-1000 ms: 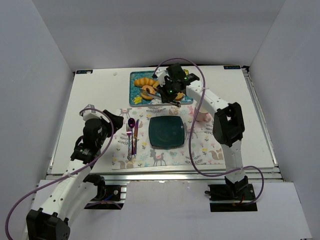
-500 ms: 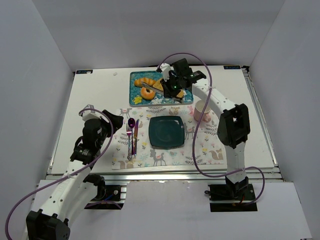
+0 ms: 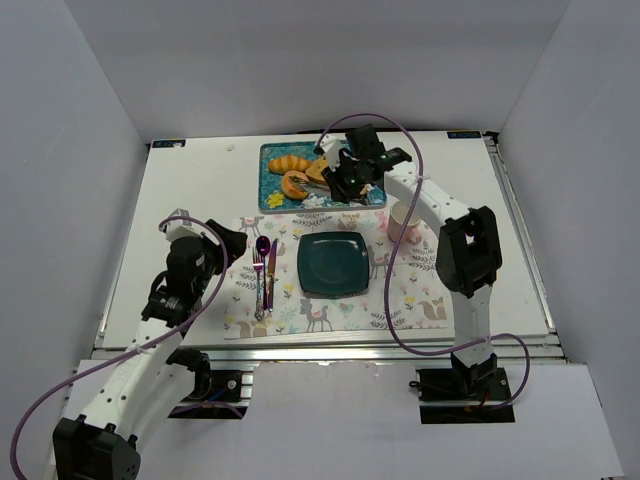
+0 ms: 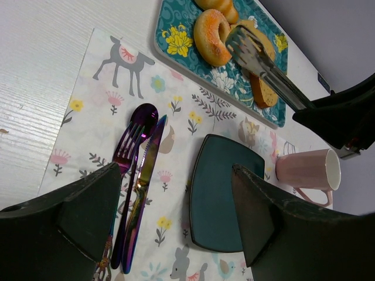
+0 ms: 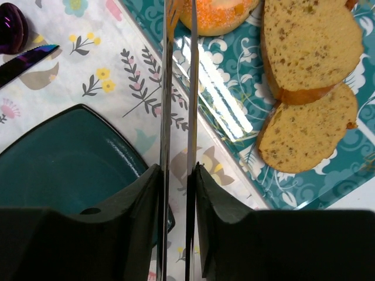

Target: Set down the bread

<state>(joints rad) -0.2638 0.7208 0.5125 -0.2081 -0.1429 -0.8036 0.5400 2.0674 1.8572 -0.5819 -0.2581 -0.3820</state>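
The bread, a golden-brown sugared ring, lies on the teal flowered tray; it also shows in the left wrist view and the right wrist view. My right gripper is shut on metal tongs. The tongs' blades are nearly together and their tips reach the ring's edge; whether they pinch it is unclear. The dark teal plate sits on the placemat below the tray. My left gripper is open and empty above the placemat's left side.
A croissant and two bread slices share the tray. A purple fork, knife and spoon lie left of the plate. A pink cup stands to the plate's right.
My right wrist has drawn back to the right and up along the tray with the tongs, their tips staying by the ring. The left arm has not moved.
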